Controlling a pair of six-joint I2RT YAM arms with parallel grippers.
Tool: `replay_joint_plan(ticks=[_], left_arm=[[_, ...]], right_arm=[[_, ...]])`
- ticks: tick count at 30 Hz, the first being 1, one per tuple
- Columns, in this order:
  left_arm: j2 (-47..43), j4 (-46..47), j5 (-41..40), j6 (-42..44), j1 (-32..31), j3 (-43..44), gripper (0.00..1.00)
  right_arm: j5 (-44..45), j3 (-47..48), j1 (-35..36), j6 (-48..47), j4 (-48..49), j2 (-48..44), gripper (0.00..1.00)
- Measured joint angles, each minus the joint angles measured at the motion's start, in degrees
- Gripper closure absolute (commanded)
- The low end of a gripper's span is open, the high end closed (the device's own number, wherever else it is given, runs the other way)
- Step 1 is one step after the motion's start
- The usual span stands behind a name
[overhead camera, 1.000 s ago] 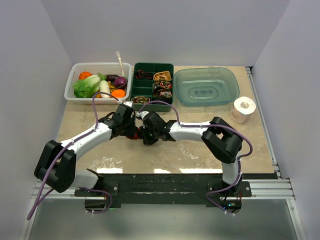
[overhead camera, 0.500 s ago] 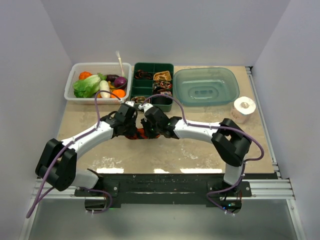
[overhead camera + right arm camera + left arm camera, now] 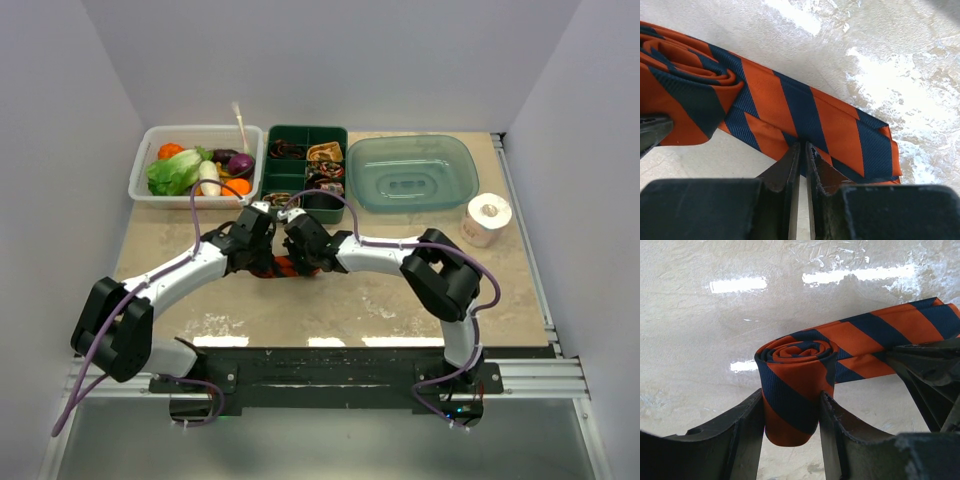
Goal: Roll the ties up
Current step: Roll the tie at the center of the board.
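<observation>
An orange-and-dark-blue striped tie (image 3: pixel 805 365) is partly wound into a coil above the tan table, its loose tail running off to the right. My left gripper (image 3: pixel 790 412) is shut on the coil, one finger against each side. My right gripper (image 3: pixel 802 150) is shut on the edge of the flat tail (image 3: pixel 805 115) just beside the coil. From above, both grippers meet over the tie (image 3: pixel 283 266) near the table's middle, and little of the fabric shows. Several small rolled ties (image 3: pixel 325 152) lie in the green divided tray.
At the back stand a clear bin of toy vegetables (image 3: pixel 197 165), the green divided tray (image 3: pixel 304 131) and a teal basin (image 3: pixel 411 171). A white paper roll (image 3: pixel 487 217) sits at the right. Bare tabletop lies in front of the arms.
The right gripper has shifted slightly toward the back of the table with the tie. The right arm's elbow has swung inward.
</observation>
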Motion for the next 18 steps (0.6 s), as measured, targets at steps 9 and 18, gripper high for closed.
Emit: replay_joint_plan(ticks=[9,18], left_arm=[[0.79,-1.66,-2.56,0.57,-1.22,2.97,0.52],[5.29,-5.4,-6.47,1.68,-4.15,6.43,0.52]], right_arm=[[-7.28,-5.92,0.31,-0.09,0.96,-4.37,0.87],[-6.56,-6.88,0.26,-0.17,-1.38,-8.26,0.86]])
